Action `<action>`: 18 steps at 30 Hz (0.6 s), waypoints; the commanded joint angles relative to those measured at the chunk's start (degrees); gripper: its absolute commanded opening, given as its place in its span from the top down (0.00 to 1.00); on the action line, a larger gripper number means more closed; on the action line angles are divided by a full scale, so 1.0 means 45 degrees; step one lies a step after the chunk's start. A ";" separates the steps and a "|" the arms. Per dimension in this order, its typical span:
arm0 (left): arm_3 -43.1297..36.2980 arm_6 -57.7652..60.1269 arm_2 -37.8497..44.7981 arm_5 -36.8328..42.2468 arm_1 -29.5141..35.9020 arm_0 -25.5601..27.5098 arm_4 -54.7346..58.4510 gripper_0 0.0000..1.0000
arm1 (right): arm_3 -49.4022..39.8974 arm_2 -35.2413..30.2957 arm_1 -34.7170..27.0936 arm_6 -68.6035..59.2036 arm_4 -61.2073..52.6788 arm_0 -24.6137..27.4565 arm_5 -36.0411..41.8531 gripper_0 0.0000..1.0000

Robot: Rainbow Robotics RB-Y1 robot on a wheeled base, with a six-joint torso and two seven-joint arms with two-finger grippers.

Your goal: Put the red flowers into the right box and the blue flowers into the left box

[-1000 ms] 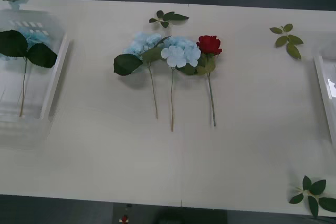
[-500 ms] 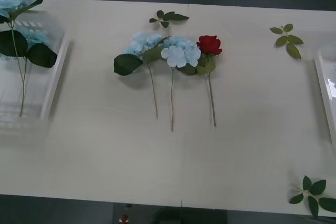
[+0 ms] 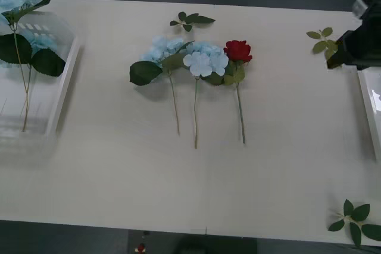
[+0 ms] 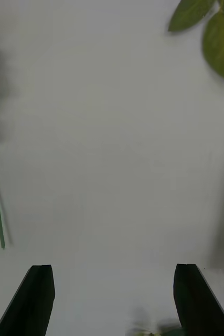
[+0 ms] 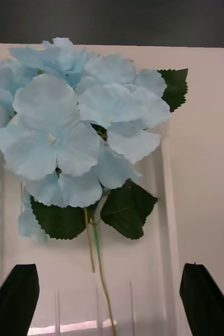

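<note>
The right gripper (image 4: 112,299), fingers spread and empty, hung over bare table near the right box (image 3: 370,108), apparently lined up for the red flower (image 3: 237,50). The left gripper (image 5: 112,302), also spread, hovered above blue flowers (image 5: 72,128) lying in the left box (image 3: 59,96).

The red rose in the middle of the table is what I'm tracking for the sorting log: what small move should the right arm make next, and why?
Probably carry the right gripper toward the red rose and lower over its stem. The gripper is open, holds nothing, and hangs by the right box, while the rose lies on the table beside two blue flowers.
</note>
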 commanded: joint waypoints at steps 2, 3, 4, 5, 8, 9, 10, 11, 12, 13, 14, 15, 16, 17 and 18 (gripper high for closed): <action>-0.0109 -0.0083 -0.0702 0.1304 0.0301 -0.0456 0.1952 0.22 | -0.1012 0.0876 -0.0195 -0.2478 -0.0526 -0.0120 -0.1412 0.35; -0.0109 -0.0083 -0.0898 0.1577 0.0301 -0.0456 0.2362 0.22 | -0.1188 0.1189 -0.0098 -0.3025 -0.0487 -0.0120 -0.1724 0.34; -0.0109 -0.0064 -0.1210 0.1890 0.0301 -0.0456 0.2850 0.23 | -0.1383 0.1462 0.0078 -0.3630 -0.0292 -0.0139 -0.1959 0.34; -0.0109 -0.0064 -0.1464 0.2065 0.0282 -0.0456 0.3221 0.22 | -0.1481 0.1618 0.0293 -0.4060 -0.0057 -0.0139 -0.2095 0.34; -0.0109 -0.0044 -0.2343 0.2671 0.0262 -0.0456 0.4393 0.23 | -0.1637 0.1989 0.1270 -0.5329 0.1115 -0.0120 -0.2154 0.34; -0.0109 -0.0025 -0.2577 0.2827 0.0243 -0.0456 0.4725 0.22 | -0.1637 0.2067 0.1602 -0.5681 0.1525 -0.0139 -0.2154 0.34; -0.0109 -0.0025 -0.2792 0.2964 0.0184 -0.0456 0.5038 0.22 | -0.1598 0.2165 0.1914 -0.5993 0.1954 -0.0120 -0.2154 0.35; -0.0109 -0.0025 -0.2929 0.3061 0.0106 -0.0456 0.5370 0.22 | -0.1540 0.2302 0.2227 -0.6247 0.2326 -0.0120 -0.2134 0.34; -0.0109 -0.0025 -0.3085 0.3257 -0.0031 -0.0436 0.5780 0.22 | -0.1383 0.2439 0.2656 -0.6540 0.2892 -0.0120 -0.2154 0.34; -0.0109 -0.0044 -0.3183 0.3315 -0.0128 -0.0456 0.5975 0.22 | -0.1305 0.2517 0.2910 -0.6716 0.3204 -0.0120 -0.2154 0.34; -0.0109 -0.0025 -0.3280 0.3335 -0.0245 -0.0456 0.6151 0.22 | -0.1188 0.2575 0.3184 -0.6833 0.3517 -0.0120 -0.2154 0.34; -0.0109 -0.0025 -0.3437 0.3276 -0.0402 -0.0456 0.6385 0.23 | -0.0993 0.2595 0.3555 -0.6872 0.3829 -0.0120 -0.2173 0.35; -0.0109 -0.0025 -0.3573 0.3179 -0.0499 -0.0456 0.6542 0.22 | -0.0797 0.2595 0.3848 -0.6892 0.4064 -0.0120 -0.2154 0.34; -0.0109 -0.0044 -0.3691 0.3042 -0.0597 -0.0456 0.6639 0.22 | -0.0641 0.2595 0.4082 -0.6892 0.4259 -0.0120 -0.2134 0.34; -0.0109 -0.0064 -0.3925 0.2768 -0.0714 -0.0456 0.6874 0.22 | -0.0407 0.2595 0.4453 -0.6892 0.4591 -0.0120 -0.2134 0.34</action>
